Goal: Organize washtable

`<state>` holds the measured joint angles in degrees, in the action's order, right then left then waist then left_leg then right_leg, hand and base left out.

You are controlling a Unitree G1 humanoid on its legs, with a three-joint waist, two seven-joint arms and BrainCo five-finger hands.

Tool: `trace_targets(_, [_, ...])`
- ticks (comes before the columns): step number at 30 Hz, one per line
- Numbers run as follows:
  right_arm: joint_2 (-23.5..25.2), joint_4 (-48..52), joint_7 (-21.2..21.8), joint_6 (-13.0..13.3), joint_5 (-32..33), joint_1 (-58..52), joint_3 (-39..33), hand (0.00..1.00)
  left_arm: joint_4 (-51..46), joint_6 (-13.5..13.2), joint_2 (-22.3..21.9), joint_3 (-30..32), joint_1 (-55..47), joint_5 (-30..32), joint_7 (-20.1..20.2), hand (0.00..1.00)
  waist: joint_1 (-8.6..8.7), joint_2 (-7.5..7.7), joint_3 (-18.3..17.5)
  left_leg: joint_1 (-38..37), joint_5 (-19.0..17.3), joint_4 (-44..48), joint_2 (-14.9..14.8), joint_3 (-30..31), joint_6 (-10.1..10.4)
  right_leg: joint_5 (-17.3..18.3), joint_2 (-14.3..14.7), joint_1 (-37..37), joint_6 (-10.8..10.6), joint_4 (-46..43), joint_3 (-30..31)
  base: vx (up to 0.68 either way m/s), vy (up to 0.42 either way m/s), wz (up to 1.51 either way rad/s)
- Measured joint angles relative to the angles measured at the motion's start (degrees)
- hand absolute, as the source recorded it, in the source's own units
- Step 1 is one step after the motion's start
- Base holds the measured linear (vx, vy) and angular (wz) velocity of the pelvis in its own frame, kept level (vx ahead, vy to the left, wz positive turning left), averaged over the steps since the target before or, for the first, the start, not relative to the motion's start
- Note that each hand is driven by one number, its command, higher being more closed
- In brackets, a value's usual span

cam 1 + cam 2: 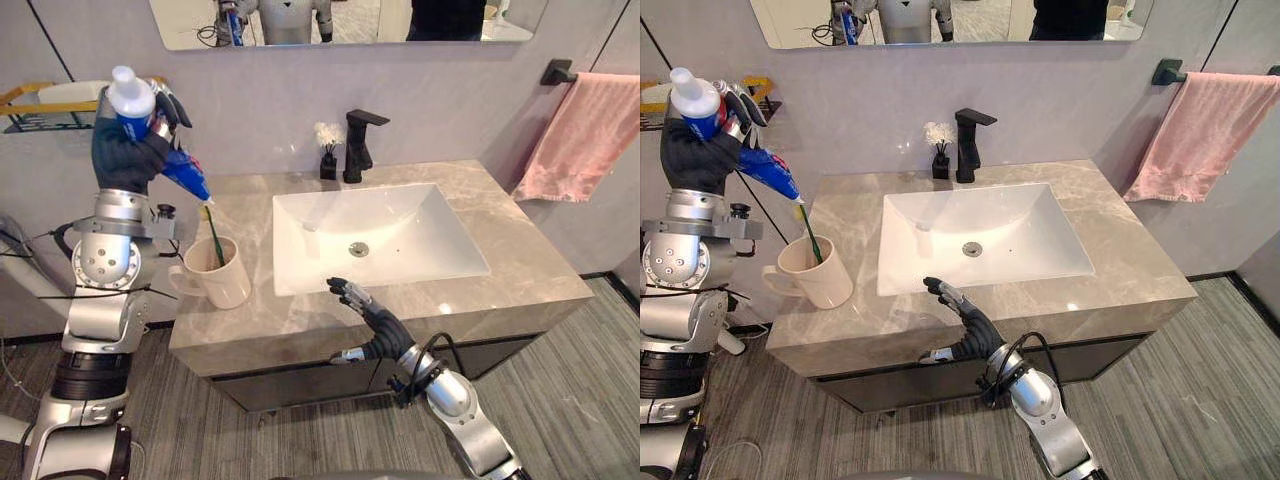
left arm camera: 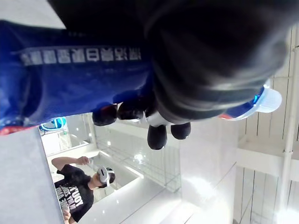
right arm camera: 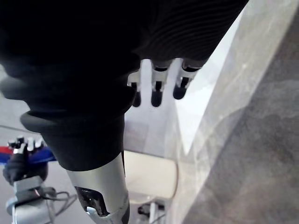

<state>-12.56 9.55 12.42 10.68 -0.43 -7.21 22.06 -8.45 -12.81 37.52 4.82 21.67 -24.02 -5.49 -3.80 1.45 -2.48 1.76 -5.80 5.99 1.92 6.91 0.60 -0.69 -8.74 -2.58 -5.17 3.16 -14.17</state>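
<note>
Gripping the toothpaste tube point(image 1: 186, 173) in curled fingers, the left hand point(image 1: 128, 152) holds it in the air beyond the left end of the bench point(image 1: 520, 270), above the level of the top. Seen from the head camera, the tube's long axis runs from about 11 o'clock at its white cap to about 5 o'clock at its flat blue tail. That tail points down toward the cream mug point(image 1: 222, 278), which stands on the bench near its left edge, just left of the sink point(image 1: 400, 235). The mug lies at roughly 5 o'clock from the left hand, close under the tail but apart from it. A green toothbrush point(image 1: 213, 236) already leans in the mug, its head tipped toward 11 o'clock, almost up to the tube's tail. The coming move probably turns on this line: if the tube is meant for the mug, it would have to travel down along its own axis and slip in beside the toothbrush without knocking it. The right hand point(image 1: 362, 303) hovers at the bench's front edge, at about 4 o'clock from the mug, fingers relaxed and holding nothing. The left hand is plainly the nearer and already carries the tube.
</note>
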Motion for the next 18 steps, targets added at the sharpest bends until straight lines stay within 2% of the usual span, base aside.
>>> trace_targets(6, [1.68, -2.02, -2.55, -0.56, 1.14, -0.25, -5.61, 0.0, 0.0, 0.13, -3.62, 0.51, -3.69, 0.19, 0.25, 1.0, 0.08, -0.19, -0.21, -0.06, 0.01, 0.01, -0.04, -0.1, -0.01, -0.04, 0.04, 0.0, -0.05, -0.01, 0.13, 0.0, 0.0, 0.0])
trace_targets(15, [4.74, -4.26, -6.8, -1.53, 10.73, -1.39, -14.42, 0.0, -0.91, 1.19, -8.76, 2.31, -10.8, 2.93, 0.46, 1.0, 0.1, -0.09, -0.28, -0.4, 0.02, -0.03, -0.08, -0.32, -0.01, -0.05, 0.03, -0.23, -0.06, 0.0, 0.27, 0.0, 0.0, 0.0])
trace_targets(18, [4.93, -4.26, -7.38, -2.22, 11.82, -1.42, -16.24, 0.0, -2.96, 1.37, -10.05, 2.34, -12.96, 4.38, 0.6, 1.0, 0.1, 0.03, -0.36, -0.53, 0.02, -0.03, -0.08, -0.34, -0.01, -0.06, 0.02, -0.33, -0.06, -0.03, 0.28, 0.0, 0.0, 0.0])
